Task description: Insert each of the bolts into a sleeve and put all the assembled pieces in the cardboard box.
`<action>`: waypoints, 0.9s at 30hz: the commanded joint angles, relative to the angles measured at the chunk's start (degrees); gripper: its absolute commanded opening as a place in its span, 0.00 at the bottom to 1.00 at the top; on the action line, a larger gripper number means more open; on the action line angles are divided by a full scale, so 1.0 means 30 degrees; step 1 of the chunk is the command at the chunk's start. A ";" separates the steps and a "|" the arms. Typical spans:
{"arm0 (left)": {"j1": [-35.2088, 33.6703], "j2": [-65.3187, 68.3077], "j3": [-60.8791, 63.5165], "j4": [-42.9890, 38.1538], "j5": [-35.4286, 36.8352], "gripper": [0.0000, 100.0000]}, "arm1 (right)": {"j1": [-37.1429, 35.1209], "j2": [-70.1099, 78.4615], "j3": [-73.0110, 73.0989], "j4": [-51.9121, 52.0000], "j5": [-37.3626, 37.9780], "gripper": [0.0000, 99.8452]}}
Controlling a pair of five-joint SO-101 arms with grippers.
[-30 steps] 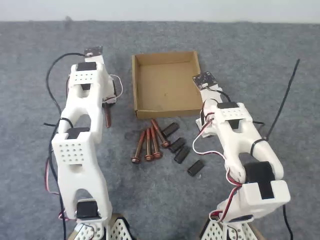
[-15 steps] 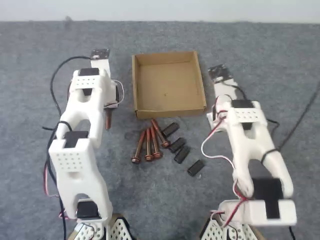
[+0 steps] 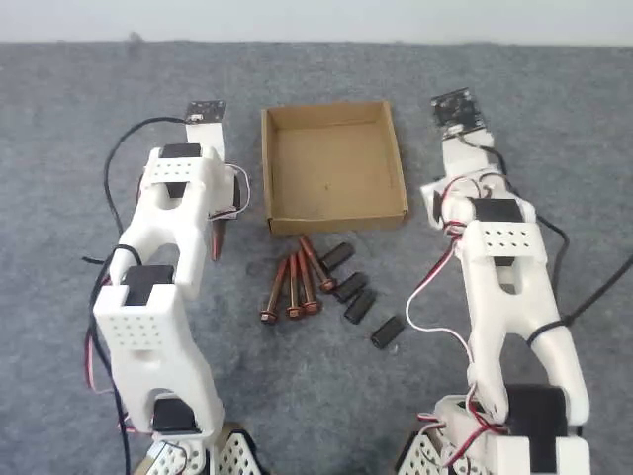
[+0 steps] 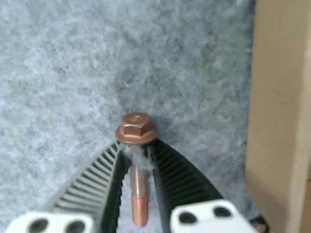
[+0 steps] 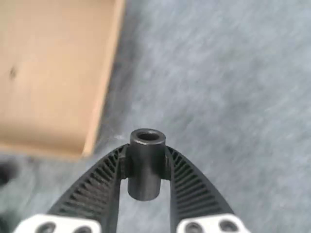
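Change over the last second: right arm (image 3: 504, 247) has swung away from the cardboard box (image 3: 331, 173) and straightened, and now stands at the box's 3 o'clock. Left arm (image 3: 178, 188) has barely moved and sits at the box's 9 o'clock. The pile hasn't moved.

I read the right gripper (image 5: 146, 155) as clamped on a black sleeve (image 5: 146, 167), held upright with the bore facing the camera, above carpet just beside the box wall. Left gripper (image 4: 136, 145) is pinching a copper bolt (image 4: 136, 130) by the shank just under the hex head, also over carpet near the box.

Loose bolts (image 3: 294, 282) and loose sleeves (image 3: 354, 295) lie at the box's 6 o'clock, bolts at 9 of the sleeves.

Surface is grey carpet (image 3: 554, 99). A pale wall (image 3: 316, 18) runs along the 12 o'clock edge.
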 commanded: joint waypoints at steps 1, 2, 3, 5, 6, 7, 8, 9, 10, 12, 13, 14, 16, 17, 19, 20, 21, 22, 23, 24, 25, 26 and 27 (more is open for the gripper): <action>0.0293 -0.1612 -0.0015 -0.0264 -0.0088 0.01 | 0.0513 -0.1128 -0.0117 -0.2535 -0.0059 0.01; 0.0293 -0.1612 -0.0015 -0.0264 -0.0088 0.01 | 0.0542 -0.1128 -0.0117 -0.3150 -0.0059 0.01; 0.0293 -0.1612 -0.0015 -0.0264 -0.0088 0.01 | 0.0630 -0.1099 -0.0117 -0.3766 -0.0059 0.01; 0.0293 -0.1612 -0.0015 -0.0264 -0.0088 0.01 | 0.0806 -0.1099 -0.0117 -0.5055 -0.0059 0.01; 0.0293 -0.1612 -0.0015 -0.0264 -0.0088 0.01 | 0.0894 -0.1070 -0.0088 -0.5700 -0.0059 0.01; 0.0293 -0.1612 -0.0015 -0.0264 -0.0088 0.01 | 0.0952 -0.1070 0.0088 -0.6432 -0.0059 0.01; 0.0293 -0.1612 -0.0015 -0.0264 -0.0088 0.01 | 0.0982 -0.1070 0.0352 -0.7399 -0.0117 0.01; 0.0293 -0.1612 -0.0015 -0.0293 -0.0088 0.01 | 0.0982 -0.1070 0.0791 -0.8571 -0.0117 0.01; 0.0293 -0.1612 -0.0015 -0.0410 -0.0088 0.01 | 0.0952 -0.1070 0.1348 -0.9832 -0.0117 0.01; 0.0264 -0.1612 0.0015 -0.0498 -0.0088 0.01 | 0.0894 -0.0982 0.2667 -1.2410 -0.0059 0.01; 0.0264 -0.1612 0.0015 -0.0498 -0.0088 0.01 | 0.0894 -0.0835 0.3311 -1.3729 -0.0059 0.01; 0.0264 -0.1612 0.0015 -0.0498 -0.0088 0.01 | 0.0894 -0.0659 0.3897 -1.4989 -0.0059 0.01; 0.0264 -0.1612 0.0015 -0.0498 -0.0088 0.01 | 0.0923 -0.0278 0.4923 -1.7480 -0.0059 0.01; 0.0264 -0.1612 0.0015 -0.0498 -0.0088 0.01 | 0.0982 -0.0044 0.5421 -1.8476 -0.0088 0.01; 0.0264 -0.1612 0.0015 -0.0498 -0.0088 0.01 | 0.0923 0.0513 0.6505 -2.0205 -0.0205 0.01; 0.0264 -0.1612 0.0015 -0.0527 -0.0088 0.01 | 0.0864 0.0806 0.7121 -2.0996 -0.0205 0.01; 0.0264 -0.1582 0.0015 -0.0527 -0.0088 0.01 | 0.0835 0.1011 0.7766 -2.1905 -0.0205 0.01; 0.0264 -0.1582 0.0015 -0.0527 -0.0088 0.01 | 0.0718 0.1158 0.8381 -2.2901 -0.0205 0.01; 0.0264 -0.1582 0.0015 -0.0527 -0.0088 0.01 | 0.0630 0.1333 0.8996 -2.3927 -0.0205 0.01; 0.0264 -0.1582 0.0015 -0.0527 -0.0088 0.01 | 0.0571 0.1421 0.9670 -2.4982 -0.0234 0.01; 0.0264 -0.1582 0.0015 -0.0527 -0.0088 0.01 | 0.0542 0.1451 1.0374 -2.6095 -0.0498 0.01; 0.0264 -0.1582 0.0015 -0.0527 -0.0088 0.01 | 0.0396 0.1451 1.1048 -2.7179 -0.1084 0.01; 0.0264 -0.1582 0.0015 -0.0557 -0.0088 0.01 | 0.0278 0.1451 1.1663 -2.8176 -0.1846 0.01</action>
